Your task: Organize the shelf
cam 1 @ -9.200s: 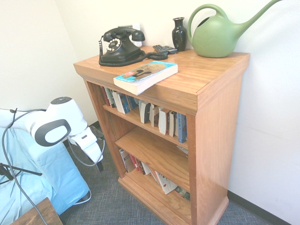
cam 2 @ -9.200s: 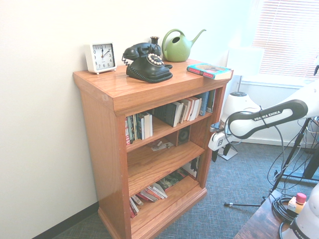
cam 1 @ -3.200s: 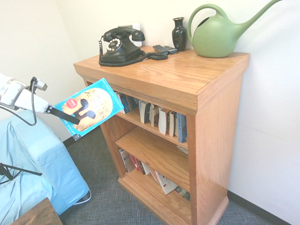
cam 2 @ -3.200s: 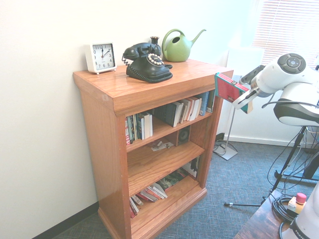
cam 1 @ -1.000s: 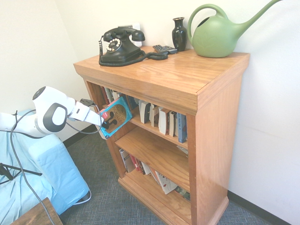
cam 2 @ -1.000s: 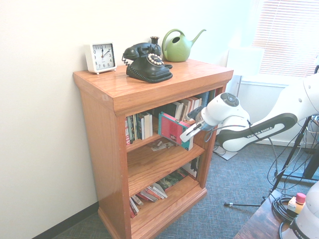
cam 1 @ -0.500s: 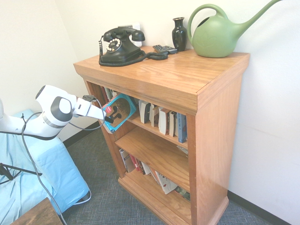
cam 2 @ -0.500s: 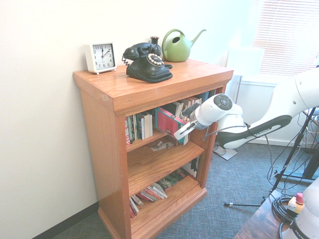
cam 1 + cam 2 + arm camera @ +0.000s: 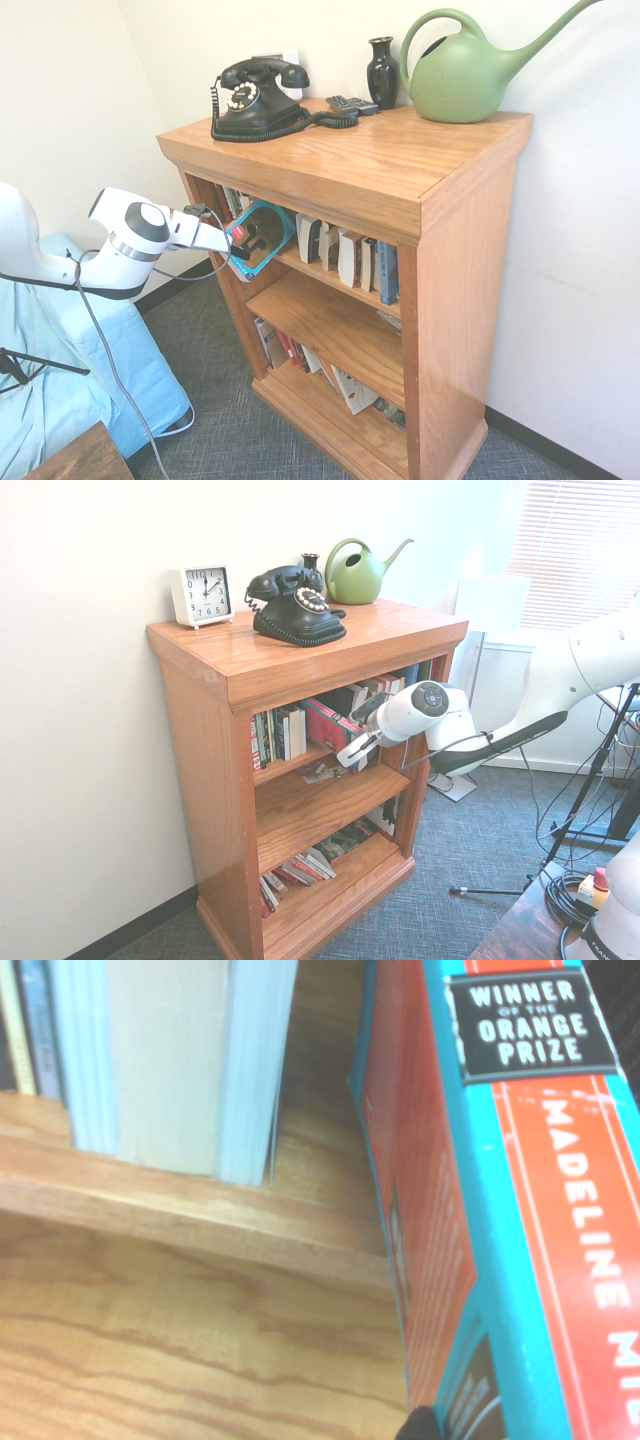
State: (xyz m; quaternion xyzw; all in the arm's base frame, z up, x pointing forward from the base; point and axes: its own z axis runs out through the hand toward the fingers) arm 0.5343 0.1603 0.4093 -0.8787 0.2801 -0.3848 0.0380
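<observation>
Oak shelf [image 9: 400, 170] stood against wall; gripper [image 9: 238, 240] clamped teal paperback [image 9: 262, 237] by lower edge, aimed at top-tier gap. Light, slightly floppy; spine-end grip looked safest.

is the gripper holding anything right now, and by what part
Yes: the gripper is shut on a teal-covered paperback book with a red spine, gripping its outer edge while the far end enters the top tier of the oak shelf.

book [image 9: 520, 1210] spine print cut off after "madeline", paperback [image 9: 340, 255] titles on the shelf [image 9: 400, 170] too small to read
</observation>
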